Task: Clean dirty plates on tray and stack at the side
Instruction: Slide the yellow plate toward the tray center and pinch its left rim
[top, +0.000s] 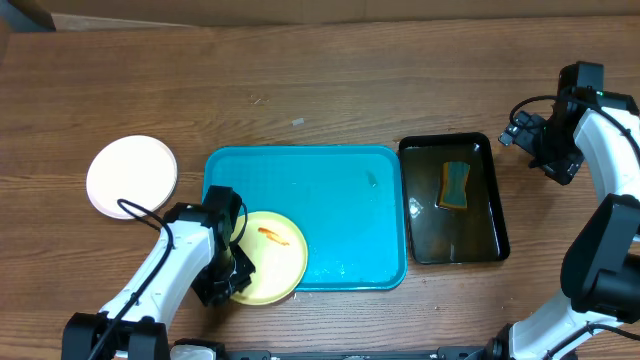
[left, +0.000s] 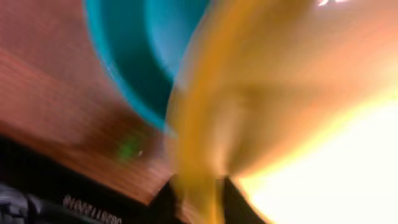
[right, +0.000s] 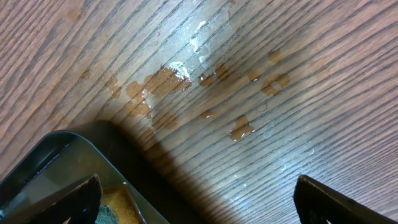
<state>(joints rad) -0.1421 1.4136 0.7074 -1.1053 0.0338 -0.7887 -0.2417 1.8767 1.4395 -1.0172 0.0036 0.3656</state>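
A pale yellow plate (top: 272, 256) with an orange-red smear (top: 271, 235) lies at the front left corner of the turquoise tray (top: 330, 200), overhanging its rim. My left gripper (top: 232, 277) is shut on the plate's front left edge. In the left wrist view the yellow plate (left: 261, 93) fills the right half of the frame, blurred, with the tray's rim (left: 124, 68) behind. A white plate (top: 131, 176) lies on the table left of the tray. My right gripper (top: 548, 150) is open and empty, right of the black tray; in the right wrist view its open jaws (right: 199, 202) hang above bare wood.
A black tray (top: 488, 235) right of the turquoise tray holds dark water and a sponge (top: 455, 185). Its corner (right: 62, 155) and the sponge (right: 115, 208) show in the right wrist view. Water drops (right: 180, 78) lie on the wood there.
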